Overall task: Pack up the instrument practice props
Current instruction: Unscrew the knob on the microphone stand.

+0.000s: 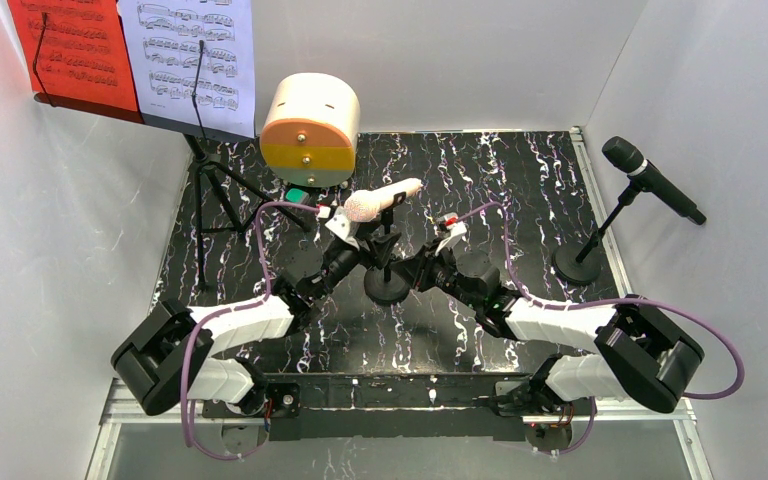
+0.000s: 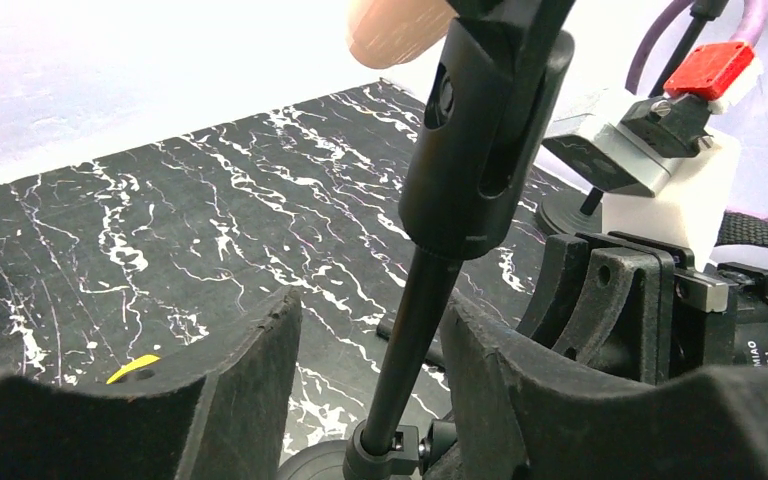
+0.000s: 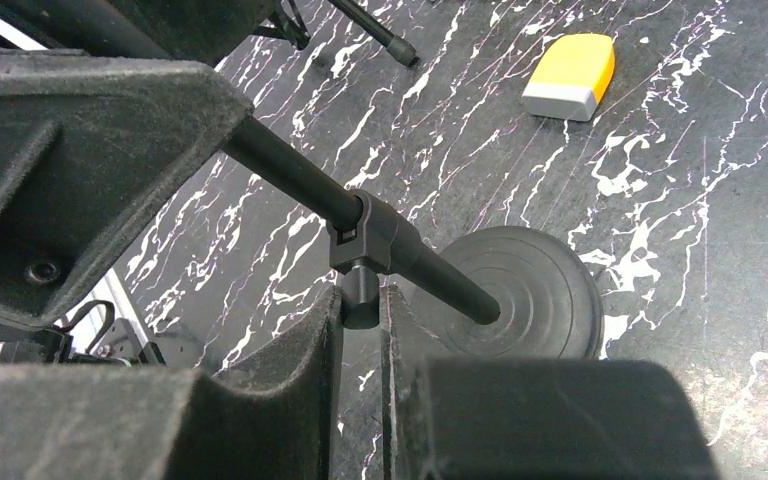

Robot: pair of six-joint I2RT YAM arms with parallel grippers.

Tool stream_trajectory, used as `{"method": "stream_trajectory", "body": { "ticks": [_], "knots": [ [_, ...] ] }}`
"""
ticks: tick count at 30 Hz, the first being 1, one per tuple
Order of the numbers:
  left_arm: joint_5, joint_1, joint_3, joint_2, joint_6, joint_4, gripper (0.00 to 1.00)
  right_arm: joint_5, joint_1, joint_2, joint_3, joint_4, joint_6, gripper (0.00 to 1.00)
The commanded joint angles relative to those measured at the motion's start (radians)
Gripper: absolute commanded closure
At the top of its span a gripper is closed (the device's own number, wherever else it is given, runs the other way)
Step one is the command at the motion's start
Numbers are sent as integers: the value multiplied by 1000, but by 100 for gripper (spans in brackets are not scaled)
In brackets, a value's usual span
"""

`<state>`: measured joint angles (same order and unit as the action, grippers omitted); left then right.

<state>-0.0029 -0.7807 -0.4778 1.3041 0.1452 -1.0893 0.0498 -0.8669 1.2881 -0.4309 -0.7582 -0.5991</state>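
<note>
- I'm holding the left claw (image 2: 370, 320) open astride the mic stand rod (image 2: 408, 340), likely steadying it.
- I'm pinching the right claw (image 3: 362, 312) closed on its collar knob (image 3: 359, 292), probably loosening it.

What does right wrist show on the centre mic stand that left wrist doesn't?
Right wrist only: the right gripper shut on the collar knob, the round base with most of its top in view, and a music-rack tripod foot.
Left wrist only: the mic clip, the cream microphone above it, and the left gripper open either side of the pole.
Both: the pole, the clamp collar and the black marbled table.
</note>
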Motion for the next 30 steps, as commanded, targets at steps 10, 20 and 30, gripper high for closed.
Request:
{"method": "stream_trajectory", "body": {
  "ticks": [10, 20, 30],
  "knots": [
    [-54, -9, 59, 1, 2, -110, 88, -34, -10, -2, -18, 19, 123, 74],
    [32, -7, 72, -6, -4, -102, 100, -201, 30, -88, -32, 123, 349, 36],
    [59, -5, 68, -64, 11, 4, 100, -303, 58, -124, -100, 249, 495, 28]
  ]
}}
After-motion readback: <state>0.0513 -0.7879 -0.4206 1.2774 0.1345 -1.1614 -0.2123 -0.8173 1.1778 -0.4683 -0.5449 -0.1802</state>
